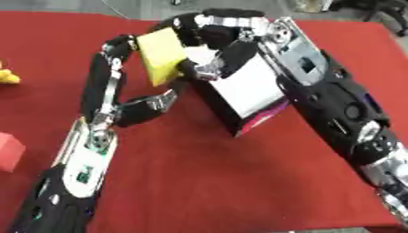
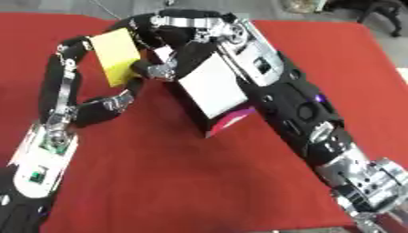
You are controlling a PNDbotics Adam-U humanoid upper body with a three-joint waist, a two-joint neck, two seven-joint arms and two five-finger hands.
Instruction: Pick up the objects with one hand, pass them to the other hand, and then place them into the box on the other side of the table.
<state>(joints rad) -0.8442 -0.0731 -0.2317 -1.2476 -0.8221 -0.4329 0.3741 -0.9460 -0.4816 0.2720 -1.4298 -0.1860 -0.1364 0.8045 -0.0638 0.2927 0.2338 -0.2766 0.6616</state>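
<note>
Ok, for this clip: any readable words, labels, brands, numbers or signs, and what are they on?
No text can be read.
Yellow block, held between the left hand and right hand: plain faces, no print.
Box: white panel blank; the pink side shows no legible marking.
Forearm panels by the left wrist: small green parts, too blurred to read.

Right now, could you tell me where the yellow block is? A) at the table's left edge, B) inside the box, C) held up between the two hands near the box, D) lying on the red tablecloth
C: the yellow block is off the cloth, with the left hand on its left side and the right hand on its right, beside the box.
</note>
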